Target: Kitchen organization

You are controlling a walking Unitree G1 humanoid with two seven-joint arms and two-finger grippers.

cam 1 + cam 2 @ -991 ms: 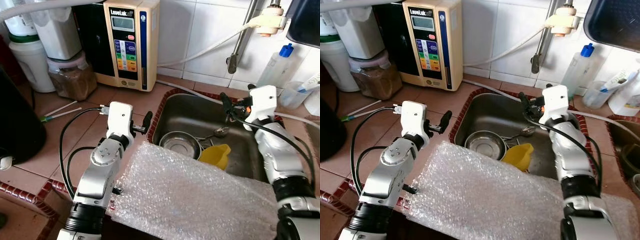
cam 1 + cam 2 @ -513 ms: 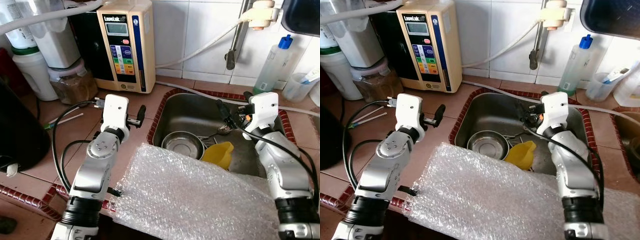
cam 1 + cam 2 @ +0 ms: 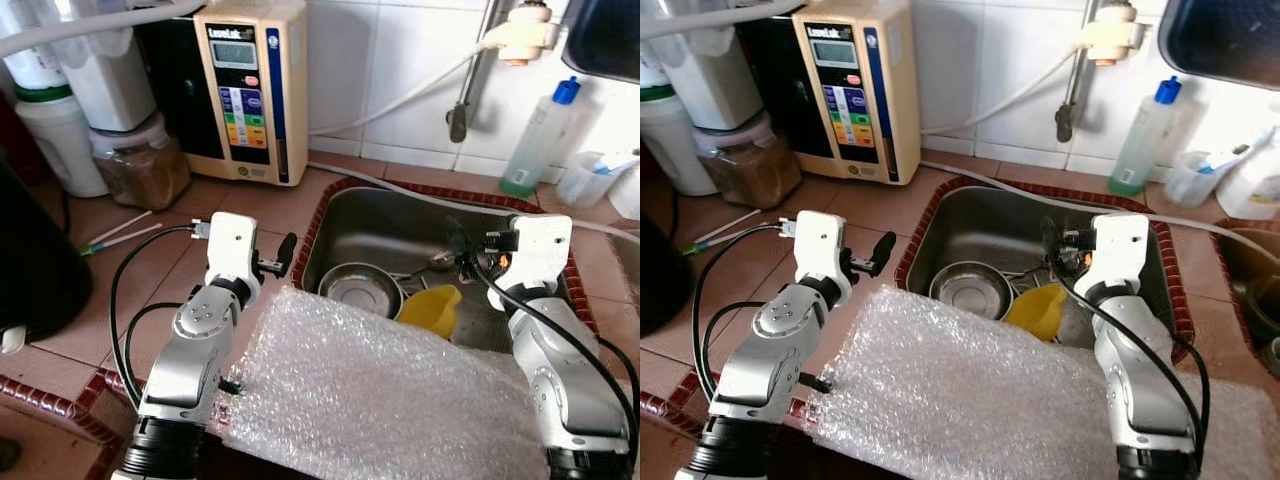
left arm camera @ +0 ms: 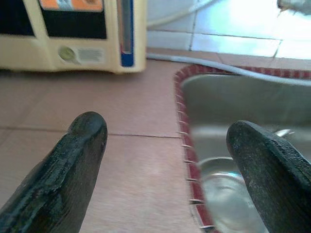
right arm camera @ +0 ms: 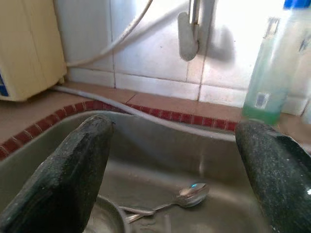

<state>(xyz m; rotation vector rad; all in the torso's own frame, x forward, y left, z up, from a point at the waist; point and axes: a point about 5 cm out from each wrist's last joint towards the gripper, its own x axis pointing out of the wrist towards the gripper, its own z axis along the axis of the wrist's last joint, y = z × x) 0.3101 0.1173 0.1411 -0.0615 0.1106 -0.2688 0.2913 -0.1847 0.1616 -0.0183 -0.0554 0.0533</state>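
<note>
Head eyes look down on the sink (image 3: 420, 235); both wrist cameras face it low, close.

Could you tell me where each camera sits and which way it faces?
Left eye: on the head, looking down at the sink and bubble wrap; both arms show.
Right eye: beside it, same scene.
Left wrist: looks along the open left tool over the counter to the sink rim.
Right wrist: looks along the open right tool into the sink at a spoon.
Both wrist views share the sink.
</note>
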